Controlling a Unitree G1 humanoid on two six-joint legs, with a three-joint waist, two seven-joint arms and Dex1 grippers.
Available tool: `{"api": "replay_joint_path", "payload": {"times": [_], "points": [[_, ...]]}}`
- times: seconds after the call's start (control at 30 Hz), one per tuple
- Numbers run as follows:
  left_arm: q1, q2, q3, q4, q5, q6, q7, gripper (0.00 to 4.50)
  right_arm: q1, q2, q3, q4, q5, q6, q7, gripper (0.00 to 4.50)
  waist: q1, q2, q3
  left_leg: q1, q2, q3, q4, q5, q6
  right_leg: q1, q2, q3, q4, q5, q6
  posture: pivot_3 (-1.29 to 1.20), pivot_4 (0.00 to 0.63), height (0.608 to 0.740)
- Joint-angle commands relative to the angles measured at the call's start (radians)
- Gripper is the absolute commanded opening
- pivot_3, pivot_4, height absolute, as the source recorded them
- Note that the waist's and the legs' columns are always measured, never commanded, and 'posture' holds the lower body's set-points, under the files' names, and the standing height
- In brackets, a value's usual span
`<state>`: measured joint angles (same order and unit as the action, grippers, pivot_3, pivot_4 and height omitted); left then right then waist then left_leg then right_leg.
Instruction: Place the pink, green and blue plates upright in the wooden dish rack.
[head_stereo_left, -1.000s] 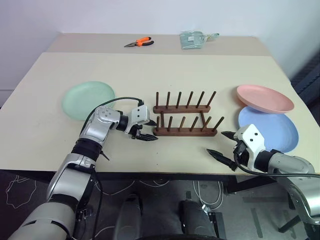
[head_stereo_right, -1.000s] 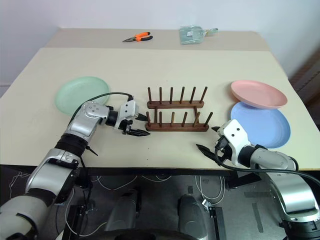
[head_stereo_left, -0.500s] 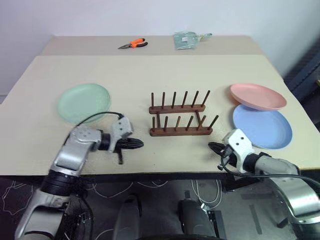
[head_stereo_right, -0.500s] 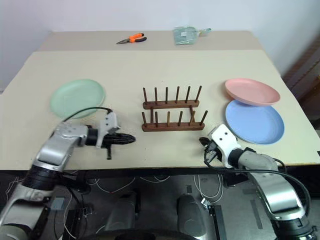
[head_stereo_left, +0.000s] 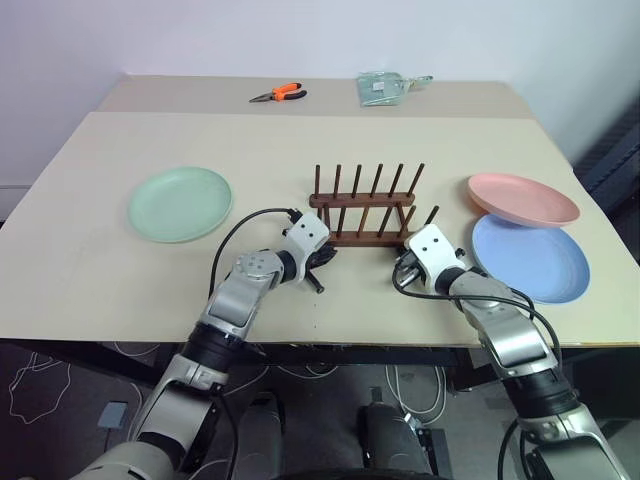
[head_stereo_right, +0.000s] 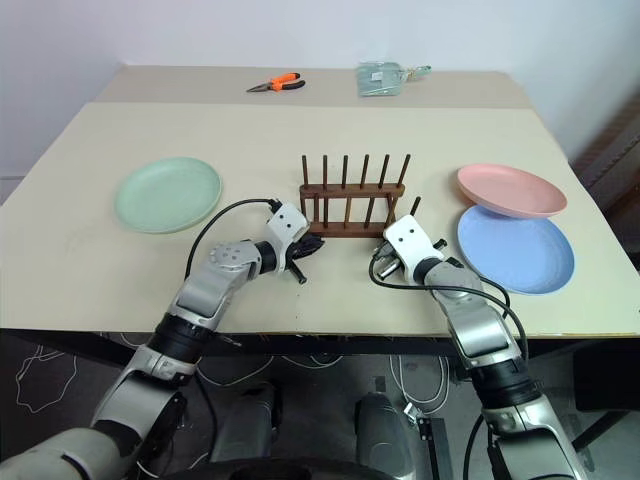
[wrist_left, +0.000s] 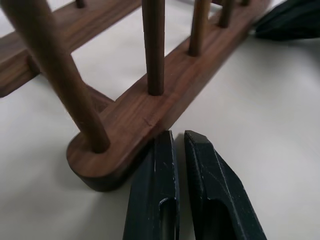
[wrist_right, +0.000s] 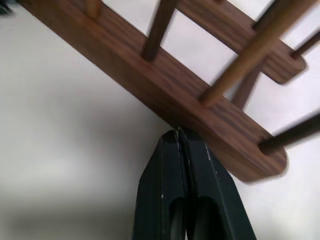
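Note:
The wooden dish rack (head_stereo_left: 362, 214) stands mid-table with no plate in it. The green plate (head_stereo_left: 181, 203) lies flat to its left. At the right, the pink plate (head_stereo_left: 523, 198) lies behind the blue plate (head_stereo_left: 530, 257), overlapping its far rim. My left gripper (wrist_left: 178, 136) is shut and holds nothing. Its tips touch the left end of the rack's near rail (wrist_left: 150, 120). My right gripper (wrist_right: 178, 132) is shut too, with nothing in it, and presses against the same rail (wrist_right: 165, 85) near its right end. Both grippers (head_stereo_left: 322, 258) (head_stereo_left: 402, 268) lie low on the table.
Orange-handled pliers (head_stereo_left: 279, 92) and a clear packet (head_stereo_left: 385, 85) lie at the table's far side. The table's front edge (head_stereo_left: 330, 343) runs beneath both forearms. A black cable (head_stereo_left: 235, 235) loops over the left arm.
Both grippers went from open to shut and moved in to the rack's near rail, the left from the left side, the right from the front right. The near rail now sits farther from me.

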<state>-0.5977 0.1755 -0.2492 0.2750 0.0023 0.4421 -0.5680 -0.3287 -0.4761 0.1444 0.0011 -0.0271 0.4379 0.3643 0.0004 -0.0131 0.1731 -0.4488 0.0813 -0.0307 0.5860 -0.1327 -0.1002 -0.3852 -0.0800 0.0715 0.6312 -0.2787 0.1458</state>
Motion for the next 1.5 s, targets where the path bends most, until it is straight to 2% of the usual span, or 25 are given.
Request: {"api": "replay_joint_path", "payload": {"times": [0.03,0.1,0.2,0.3,0.43,0.53,0.67,0.9,1.0,1.2,1.23,1.4,1.47,1.5], "points": [[-0.017,0.004,0.013,0.109,0.029,-0.020,0.044,0.36,-0.028,0.014,-0.019,0.049,-0.026,-0.042,-0.025,0.00,-0.002,0.000,0.000,0.000,0.000,0.000,-0.001,0.000,0.000,0.002,0.000,0.000,0.000,0.000,0.000,0.00,0.150,0.740],[-0.018,0.009,0.003,0.110,0.025,-0.035,0.027,0.36,-0.032,0.013,-0.027,0.050,-0.021,-0.050,-0.016,0.00,-0.009,0.000,0.000,0.000,0.000,0.000,-0.002,0.000,0.000,0.002,0.000,0.000,0.000,0.000,0.001,0.00,0.150,0.740],[-0.007,0.022,0.002,0.085,0.018,-0.037,0.012,0.30,-0.007,-0.030,-0.048,-0.016,-0.003,-0.055,0.036,0.81,-0.012,0.000,0.000,0.001,0.000,0.000,-0.003,0.000,0.000,0.002,0.000,0.000,0.000,0.000,0.001,0.00,0.150,0.740],[0.028,0.040,0.004,-0.013,-0.024,-0.029,-0.051,0.30,0.037,-0.114,-0.081,-0.154,0.009,-0.062,0.108,2.23,-0.013,0.001,0.000,0.000,0.000,0.001,-0.004,0.000,0.000,0.001,0.000,0.000,0.000,-0.001,0.002,0.00,0.150,0.740],[0.114,0.095,-0.014,-0.223,-0.111,-0.021,-0.193,0.30,0.081,-0.282,-0.198,-0.321,0.034,-0.040,0.210,4.23,-0.015,0.003,0.000,-0.002,0.000,0.002,-0.010,0.001,-0.001,-0.005,0.000,0.002,0.000,-0.002,0.003,0.00,0.150,0.740],[0.143,0.124,-0.021,-0.293,-0.140,0.003,-0.248,0.30,0.089,-0.421,-0.248,-0.284,-0.036,-0.059,0.232,4.23,-0.011,0.003,0.001,-0.002,0.000,0.002,-0.010,0.001,-0.001,-0.004,0.000,0.001,0.000,-0.002,0.003,0.00,0.150,0.740],[0.143,0.126,-0.021,-0.348,-0.188,0.038,-0.294,0.30,0.089,-0.540,-0.187,-0.104,-0.192,-0.175,0.184,4.23,-0.013,0.002,0.001,-0.002,0.000,0.002,-0.008,0.000,-0.001,-0.004,-0.001,0.001,-0.003,-0.002,0.002,0.00,0.150,0.740],[0.110,0.109,-0.017,-0.387,-0.234,0.073,-0.312,0.30,-0.082,-0.532,-0.042,0.320,-0.375,-0.400,0.048,4.23,-0.021,0.003,0.001,-0.003,0.000,0.003,-0.008,0.001,-0.001,-0.006,-0.001,0.002,-0.002,-0.002,0.002,0.00,0.150,0.740],[0.109,0.118,-0.013,-0.401,-0.240,0.081,-0.312,0.30,-0.131,-0.521,-0.009,0.429,-0.410,-0.462,0.017,3.41,-0.020,0.003,0.001,-0.003,0.000,0.003,-0.009,0.001,-0.001,-0.006,-0.001,0.002,-0.001,-0.002,0.003,0.00,0.150,0.740],[0.128,0.147,-0.012,-0.424,-0.247,0.081,-0.304,0.30,-0.142,-0.511,-0.008,0.446,-0.418,-0.520,0.006,0.37,-0.017,0.003,0.001,-0.003,-0.001,0.003,-0.009,0.001,-0.001,-0.005,-0.001,0.002,-0.001,-0.002,0.003,0.00,0.150,0.740],[0.133,0.150,-0.012,-0.429,-0.249,0.081,-0.303,0.30,-0.136,-0.510,-0.013,0.435,-0.416,-0.524,0.006,0.04,-0.017,0.003,0.001,-0.003,-0.001,0.003,-0.009,0.001,-0.001,-0.005,-0.001,0.003,-0.001,-0.002,0.003,0.00,0.150,0.740],[0.149,0.170,0.005,-0.435,-0.246,0.082,-0.288,0.30,-0.093,-0.534,-0.115,0.250,-0.399,-0.552,-0.054,0.04,-0.016,0.004,0.002,-0.003,-0.001,0.003,-0.009,0.001,-0.001,-0.006,-0.001,0.003,-0.001,-0.002,0.003,0.00,0.150,0.740],[0.153,0.181,0.019,-0.431,-0.252,0.080,-0.287,0.30,-0.094,-0.475,-0.204,0.139,-0.271,-0.517,-0.031,0.04,-0.017,0.004,0.002,-0.004,-0.001,0.003,-0.009,0.001,-0.001,-0.006,-0.001,0.003,-0.001,-0.002,0.003,0.00,0.150,0.740],[0.153,0.186,0.027,-0.424,-0.254,0.077,-0.287,0.30,-0.106,-0.411,-0.259,0.053,-0.135,-0.453,0.005,0.04,-0.018,0.003,0.002,-0.003,-0.001,0.003,-0.008,0.001,-0.001,-0.006,-0.001,0.003,-0.001,-0.002,0.003,0.00,0.150,0.740]]}}
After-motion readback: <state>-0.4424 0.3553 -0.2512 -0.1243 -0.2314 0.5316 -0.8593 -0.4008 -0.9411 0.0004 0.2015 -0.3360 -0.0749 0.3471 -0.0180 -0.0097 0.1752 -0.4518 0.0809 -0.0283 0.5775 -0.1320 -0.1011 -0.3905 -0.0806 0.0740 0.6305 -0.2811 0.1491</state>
